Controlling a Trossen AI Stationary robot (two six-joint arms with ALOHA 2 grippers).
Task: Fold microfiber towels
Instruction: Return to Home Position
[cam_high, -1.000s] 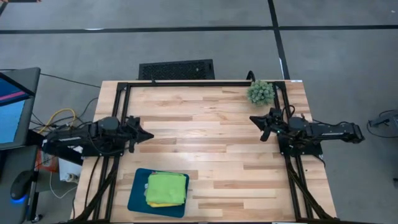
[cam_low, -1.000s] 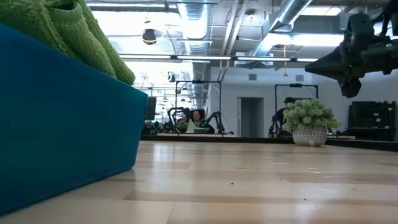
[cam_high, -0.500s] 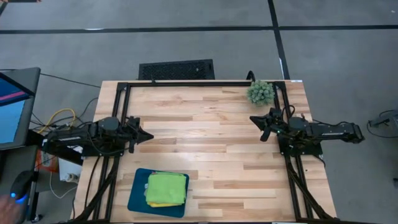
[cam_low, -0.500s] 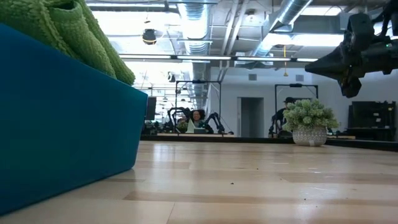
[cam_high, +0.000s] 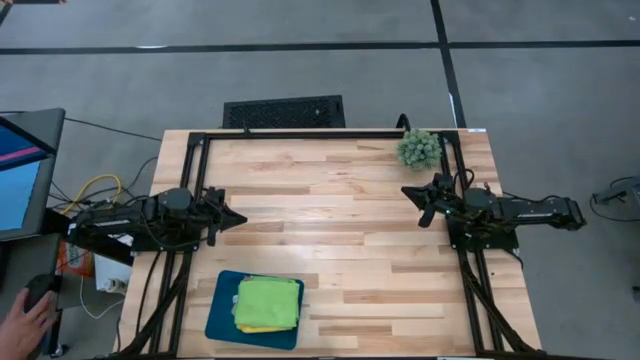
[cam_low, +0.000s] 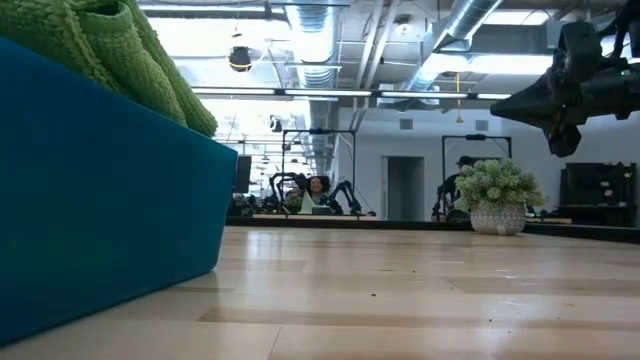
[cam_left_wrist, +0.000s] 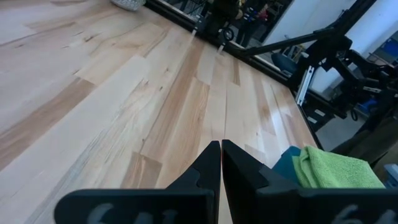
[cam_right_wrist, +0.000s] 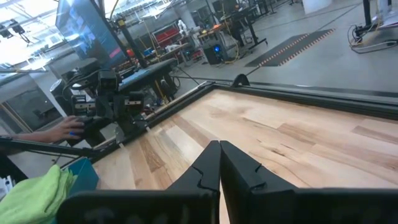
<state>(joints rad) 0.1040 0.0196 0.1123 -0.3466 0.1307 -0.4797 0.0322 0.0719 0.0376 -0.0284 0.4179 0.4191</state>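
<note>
Fingers (cam_left_wrist: 208, 168) meet on left arm (cam_high: 140, 222) and right arm (cam_high: 520, 211).

Table (cam_high: 330, 200): tray (cam_high: 222, 300) at the near edge, left of centre, with microfiber towels (cam_high: 268, 302) stacked in it; plant (cam_high: 418, 148) at the far right corner. Left gripper (cam_high: 238, 217) over the left side, behind the tray; right gripper (cam_high: 410, 191) over the right side, just before the plant. Floor: mat (cam_high: 283, 111) behind the table, monitor (cam_high: 25, 170) to its left.

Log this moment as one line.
left gripper shut, at left | right gripper shut, at right | towels stacked in tray
</note>
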